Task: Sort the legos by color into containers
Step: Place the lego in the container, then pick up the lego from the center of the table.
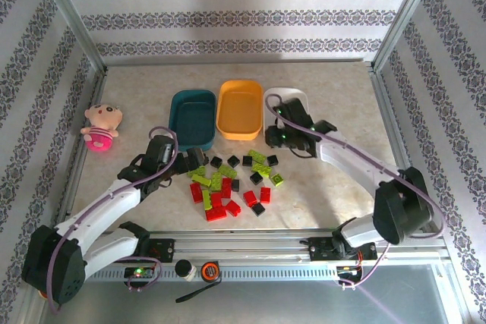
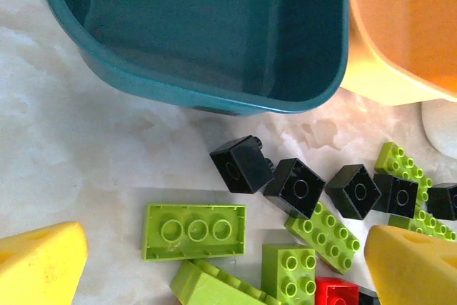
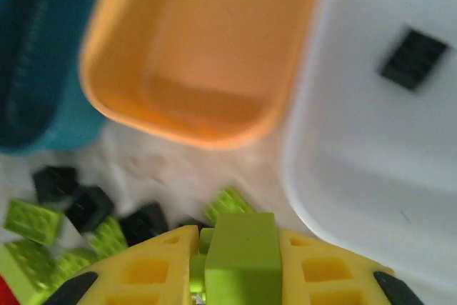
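The right wrist view is soft with blur, so the studs on the lime-green brick [image 3: 243, 248] clamped between the right fingers [image 3: 153, 269] cannot be made out. Its lower end is cut off by the bottom edge. What shows is a plain face, taller than wide. Its long axis runs away from the wrist toward the gap between the orange-yellow tray [image 3: 200, 55] and the white tray [image 3: 357, 141]. The brick hangs above the bench [image 3: 143, 166], just short of the trays' near rims. One black brick [image 3: 414, 58] lies in the white tray, turned diagonally. From above, the right arm [image 1: 357, 161] covers much of the white tray (only its far end shows clearly).

The left fingers [image 2: 39, 262] stand wide apart, holding nothing, both cropped by the bottom edge. They are over the loose legos [image 1: 231, 184] in front of the dark teal tray [image 2: 200, 33]. Between them a lime-green plate [image 2: 194, 230] lies flat, studs down, with its long axis across the frame, roughly parallel to the dark teal tray's near rim. A red brick [image 2: 335, 292] is half cut off below. The three trays sit side by side, long axes pointing away from the arms. A pink doll [image 1: 101, 127] lies well left of them.
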`<state>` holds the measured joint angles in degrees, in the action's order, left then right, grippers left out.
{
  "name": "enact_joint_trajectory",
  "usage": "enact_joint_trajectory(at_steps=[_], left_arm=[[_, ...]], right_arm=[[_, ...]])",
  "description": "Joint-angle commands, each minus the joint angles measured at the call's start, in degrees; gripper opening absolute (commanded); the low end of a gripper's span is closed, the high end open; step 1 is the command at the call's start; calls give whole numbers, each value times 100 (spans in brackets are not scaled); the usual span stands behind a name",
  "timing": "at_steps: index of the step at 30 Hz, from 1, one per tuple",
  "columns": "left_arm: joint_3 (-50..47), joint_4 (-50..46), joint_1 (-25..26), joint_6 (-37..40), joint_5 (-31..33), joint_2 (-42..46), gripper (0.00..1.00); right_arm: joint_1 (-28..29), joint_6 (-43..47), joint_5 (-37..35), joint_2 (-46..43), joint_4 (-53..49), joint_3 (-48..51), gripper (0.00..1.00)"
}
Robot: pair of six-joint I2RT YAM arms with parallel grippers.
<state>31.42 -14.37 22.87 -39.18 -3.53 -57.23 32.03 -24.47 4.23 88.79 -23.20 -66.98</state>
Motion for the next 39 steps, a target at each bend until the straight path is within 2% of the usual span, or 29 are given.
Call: enact_joint_trajectory(at_steps=[1,6,10,13,16,18,20,23,27,33,39], left_arm=[[105,-264,20,101,140,124,99],[110,-650,-4,178,172,286,100],[171,-895,-19,201,134,216,96],[180,-915,-24,201,51,134,96],[182,-822,-25,223,-55,14,93],[262,-733,-28,283,-178,-134,89],[358,-595,-11,337,-324,-324,84],[560,-338,99,410,-392,-692,80],[848,-14,312,645,-240,-1379,80],[1107,477,368,839,1,-2205,77],[1215,508,368,737,369,-2680,68]], right_arm=[[153,153,-12,913,159,-716,22],[138,200,-588,2274,32,-2088,23],[109,185,-858,3011,-169,-2906,27],[67,89,-881,3332,-315,-3307,39],[40,26,-845,3337,-346,-3412,56],[48,12,-846,3162,-268,-3256,64],[47,-9,-836,2900,-148,-2936,66],[35,-115,-760,2415,130,-2294,67],[23,-291,-622,1747,473,-1379,67],[-25,-427,-563,847,711,-287,68],[-107,-452,-624,102,769,407,68]])
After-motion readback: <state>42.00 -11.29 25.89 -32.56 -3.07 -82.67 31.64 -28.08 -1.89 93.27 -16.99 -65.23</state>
